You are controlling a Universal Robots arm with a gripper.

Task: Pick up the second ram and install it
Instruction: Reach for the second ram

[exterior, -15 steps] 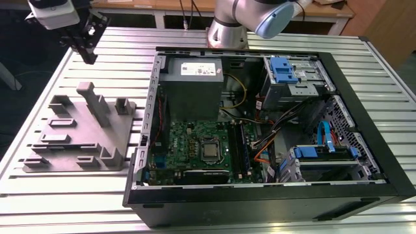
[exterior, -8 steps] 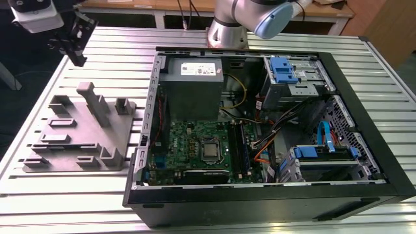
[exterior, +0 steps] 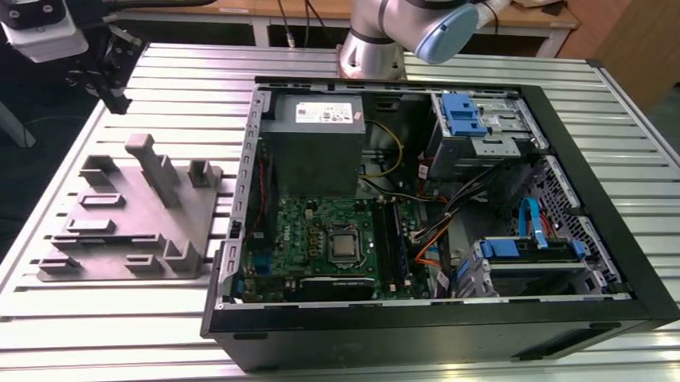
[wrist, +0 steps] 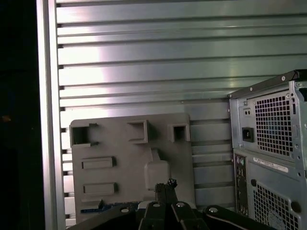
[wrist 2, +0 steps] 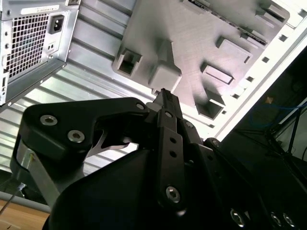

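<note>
My gripper [wrist: 166, 184] hangs above the grey blocky fixture [wrist: 129, 158], its fingertips pressed together with nothing visible between them. In the second wrist view the shut gripper [wrist 2: 163, 94] points at a raised block of the fixture [wrist 2: 201, 43]. In the exterior view the gripper [exterior: 115, 99] is high on the exterior view's left, and only looks to be beyond the fixture [exterior: 127, 223] because of its height. A thin bluish strip [wrist: 91, 209] lies at the fixture's edge; I cannot tell whether it is the second ram. The motherboard's long black slots [exterior: 391, 239] sit inside the open case.
The open computer case [exterior: 595, 199] lies on the slatted metal table [exterior: 64, 334], towards the exterior view's right. Its rear panel [wrist: 268, 153] stands close beside the fixture. The arm's base [exterior: 372, 48] rises behind the case. A white camera unit [exterior: 43, 32] sits above the gripper.
</note>
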